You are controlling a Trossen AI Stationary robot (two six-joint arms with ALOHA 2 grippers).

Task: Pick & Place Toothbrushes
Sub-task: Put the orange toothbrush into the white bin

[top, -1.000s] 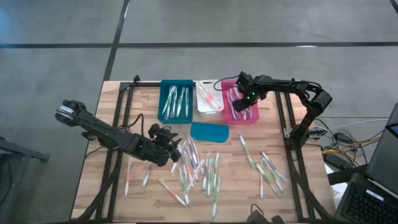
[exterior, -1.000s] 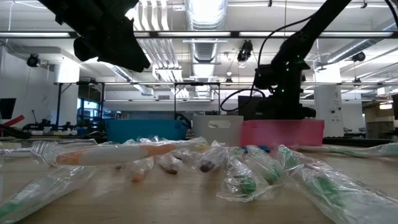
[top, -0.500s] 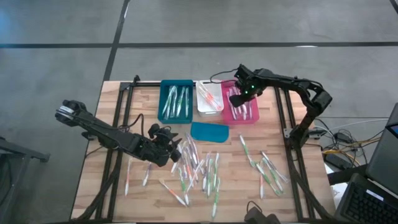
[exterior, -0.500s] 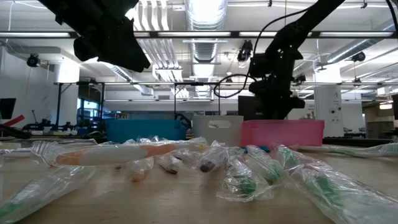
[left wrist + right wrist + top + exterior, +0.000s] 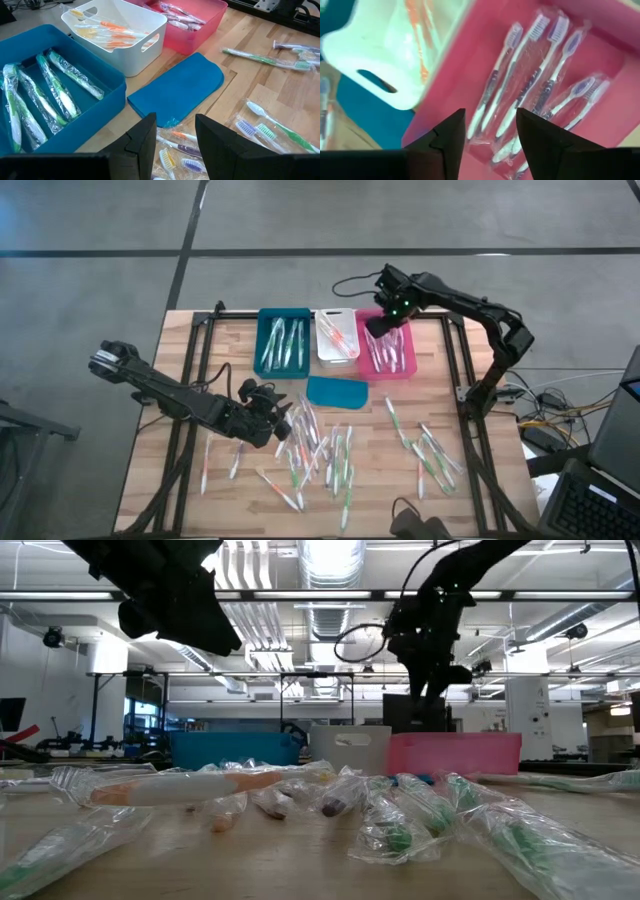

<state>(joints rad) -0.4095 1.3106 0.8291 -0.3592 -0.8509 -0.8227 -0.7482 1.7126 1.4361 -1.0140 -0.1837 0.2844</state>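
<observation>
Dozens of toothbrushes (image 5: pixel 320 452) are lying scattered across the wooden table (image 5: pixel 480 490); others are sitting sorted in the teal bin (image 5: pixel 283 343), white bin (image 5: pixel 337 337) and pink bin (image 5: pixel 388 350); the right gripper (image 5: pixel 385 323) is hanging above the pink bin, fingers apart and empty; the left gripper (image 5: pixel 283 426) is hovering over the loose pile beside the flat teal piece (image 5: pixel 337 391), fingers parted, gripping nothing.

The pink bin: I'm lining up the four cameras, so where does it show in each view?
High view: pink bin at the table's far edge, rightmost of three bins, under the right gripper.
Low view: pink bin right of centre, behind the wrapped toothbrushes.
Left wrist view: pink bin at the top, holding toothbrushes.
Right wrist view: pink bin fills most of the picture.
Shared landmark: the white bin right beside it.
</observation>
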